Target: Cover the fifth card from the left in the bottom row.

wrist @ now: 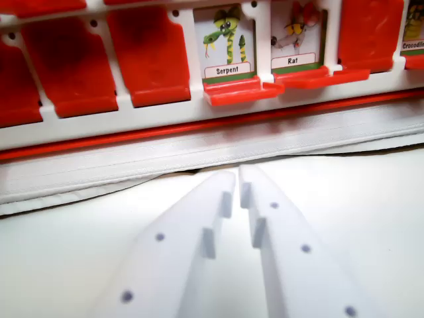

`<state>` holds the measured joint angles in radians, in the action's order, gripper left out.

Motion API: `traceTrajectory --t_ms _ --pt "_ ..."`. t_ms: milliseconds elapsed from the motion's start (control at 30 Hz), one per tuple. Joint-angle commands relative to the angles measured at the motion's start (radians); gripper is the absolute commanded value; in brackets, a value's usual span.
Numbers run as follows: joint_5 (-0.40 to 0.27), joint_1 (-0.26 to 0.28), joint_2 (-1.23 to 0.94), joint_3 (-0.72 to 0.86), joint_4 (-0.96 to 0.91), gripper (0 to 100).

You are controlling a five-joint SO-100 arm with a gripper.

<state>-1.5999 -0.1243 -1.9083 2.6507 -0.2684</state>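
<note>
The white gripper [237, 173] comes up from the bottom of the wrist view, and its two long white fingers [291, 245] lean in so the tips are almost touching, with only a thin gap between them and nothing held there. The tips hang over a white cloth [371, 199], just short of the board. There is bare cloth on both sides of the fingers. A folded white hem [199, 156] and a thin red strip [199, 127] run along the bottom edge of the white board [132, 122]. On the board, red flaps [149, 56] cover most of the cards. The Serpent card [227, 43], with a green snake on it, is showing, and its red flap [242, 91] is folded down flat and sticks out toward the gripper. Right next to it, on the wrist view's right, the Rat card [296, 36] is showing too, with its flap [321, 76] also down. Further right a flap [370, 33] covers one card, and a Crocodile card [414, 30] peeks in at the edge. The gripper tips point up at the Serpent flap
</note>
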Motion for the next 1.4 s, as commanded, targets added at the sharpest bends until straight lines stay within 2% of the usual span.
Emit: traceTrajectory --t_ms 0,633,1367 --pt "-0.008 0.0 0.043 -0.092 -0.058 0" --pt "-0.009 -0.006 0.287 -0.314 -0.086 0" --pt "-0.008 0.006 0.451 -0.535 -0.094 0"
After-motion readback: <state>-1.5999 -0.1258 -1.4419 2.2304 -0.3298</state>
